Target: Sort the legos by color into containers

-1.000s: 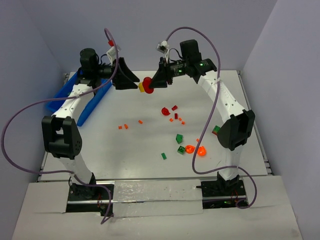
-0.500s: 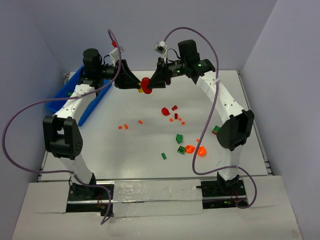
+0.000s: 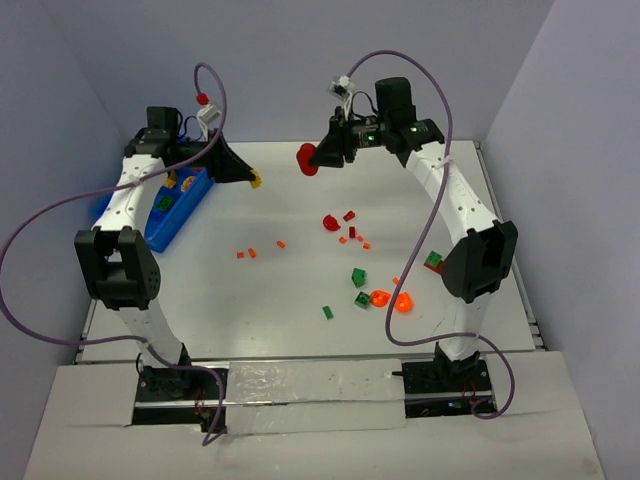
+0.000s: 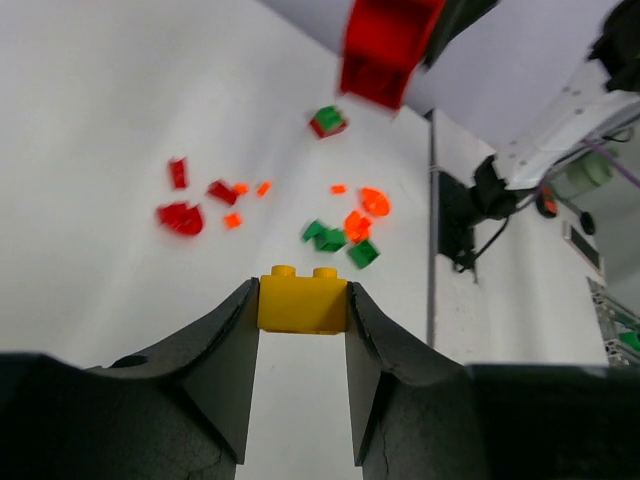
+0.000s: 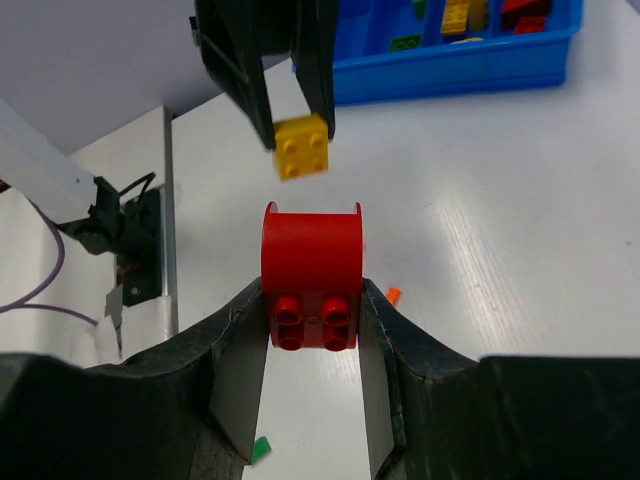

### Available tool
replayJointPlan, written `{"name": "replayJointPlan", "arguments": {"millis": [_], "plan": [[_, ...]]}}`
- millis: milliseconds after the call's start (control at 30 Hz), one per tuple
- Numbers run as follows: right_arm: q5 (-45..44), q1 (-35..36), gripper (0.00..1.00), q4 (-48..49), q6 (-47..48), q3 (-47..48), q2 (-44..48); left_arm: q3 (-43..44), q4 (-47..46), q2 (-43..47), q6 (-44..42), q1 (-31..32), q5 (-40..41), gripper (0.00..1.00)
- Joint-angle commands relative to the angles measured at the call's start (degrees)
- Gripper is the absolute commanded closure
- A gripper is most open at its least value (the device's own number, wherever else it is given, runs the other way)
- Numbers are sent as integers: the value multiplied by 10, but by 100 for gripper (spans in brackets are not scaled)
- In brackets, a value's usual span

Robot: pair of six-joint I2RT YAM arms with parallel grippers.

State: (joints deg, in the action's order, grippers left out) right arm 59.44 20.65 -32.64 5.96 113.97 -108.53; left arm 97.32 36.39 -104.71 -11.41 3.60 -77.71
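The yellow brick [image 4: 302, 303] sits squarely between the fingers of the left gripper [image 3: 250, 178], whose jaws are closed on its two sides. It is held in the air over the far left of the table [image 3: 250, 330], just right of the bin [image 3: 172, 222]. The red brick [image 5: 310, 262], a taller piece with studs facing the wrist camera, is clamped the same way in the right gripper [image 3: 318, 157], raised above the far middle of the table. The two held bricks are apart, with clear space between them.

The bin lies at the far left edge. In the right wrist view we can see yellow, green and red pieces already lying in separate compartments, so we judge that some sorting is done.

Much is left. Loose legos are scattered over the middle and right of the table:
- red pieces [image 3: 331, 222] near the centre
- green bricks [image 3: 358, 276] nearer to us
- two orange rounded pieces [image 3: 391, 299] beside the green ones
- orange bits [image 3: 246, 254] to the left

We reckon the task is partway through: both held bricks are not yet in the bin, and the loose scatter has to follow.
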Motion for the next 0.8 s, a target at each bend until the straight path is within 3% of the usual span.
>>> {"name": "replayJointPlan", "arguments": {"millis": [0, 167, 233, 333, 533, 767], "plan": [[-6, -11, 100, 20, 12, -12, 43, 60, 192, -30, -159, -78, 58, 100], [-45, -11, 100, 1, 34, -21, 38, 23, 22, -6, -25, -179, 207, 100], [-60, -11, 100, 1, 36, -24, 36, -1, -87, 6, 38, -199, 345, 100], [-69, -11, 100, 1, 38, -20, 26, 33, -119, -28, 38, -201, 475, 100], [-87, -10, 100, 0, 40, -15, 16, 95, -141, -113, 54, -200, 548, 100], [-103, -8, 100, -5, 50, -17, 15, 128, -154, -171, 49, -187, 558, 100]]}}
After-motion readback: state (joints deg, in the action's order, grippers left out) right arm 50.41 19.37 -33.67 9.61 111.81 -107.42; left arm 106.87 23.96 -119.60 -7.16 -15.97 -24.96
